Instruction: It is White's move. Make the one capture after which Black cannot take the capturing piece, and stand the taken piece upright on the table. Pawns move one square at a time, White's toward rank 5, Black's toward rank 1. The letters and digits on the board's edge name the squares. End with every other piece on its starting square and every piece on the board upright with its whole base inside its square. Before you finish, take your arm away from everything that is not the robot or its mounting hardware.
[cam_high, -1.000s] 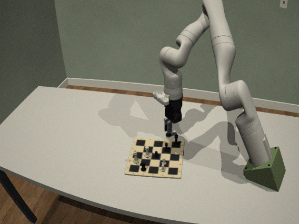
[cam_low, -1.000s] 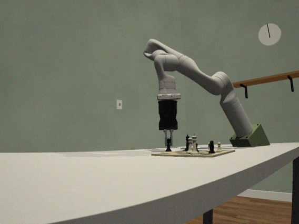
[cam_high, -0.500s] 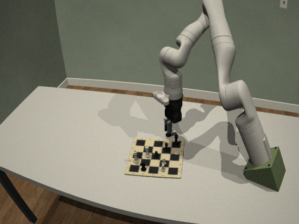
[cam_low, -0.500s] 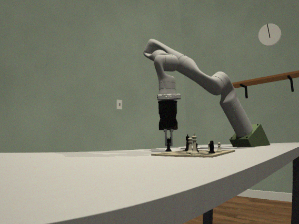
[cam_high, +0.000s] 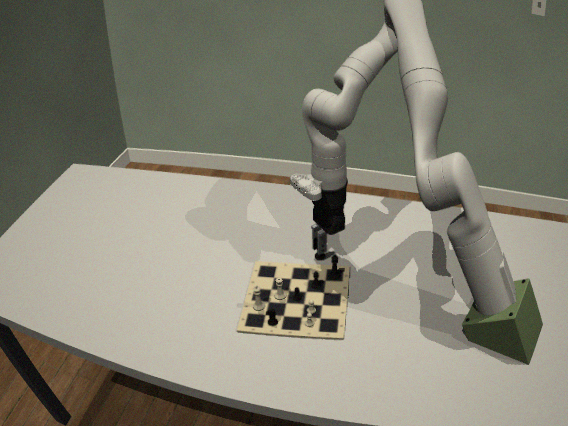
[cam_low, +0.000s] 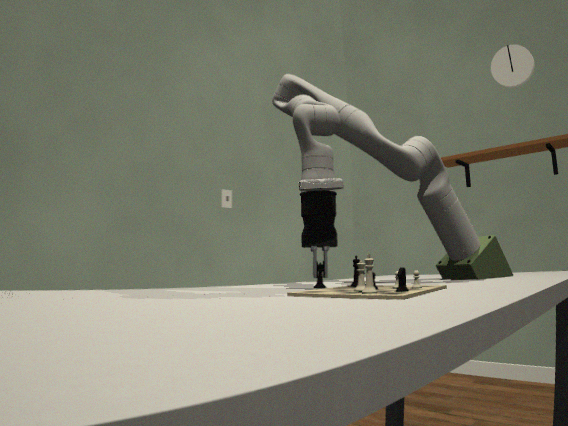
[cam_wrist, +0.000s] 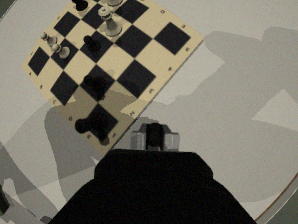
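The tool (cam_high: 320, 254) (cam_low: 320, 274) (cam_wrist: 154, 133) is clamping a black chess piece (cam_high: 320, 257) (cam_low: 319, 283) (cam_wrist: 155, 133) upright beyond the board's (cam_high: 291, 336) (cam_low: 400, 296) (cam_wrist: 195, 42) edge, its base seemingly at or just above the tabletop (cam_high: 140, 300) (cam_low: 200, 350) (cam_wrist: 240, 175); the contact is hard to judge. Releasing while the base is hanging high could topple it; swinging sideways could knock the nearby black king (cam_high: 335, 265) (cam_low: 356, 270). Shadows are crossing the pale, matte surface, and green walls (cam_high: 210, 75) (cam_low: 125, 125) are enclosing the room.
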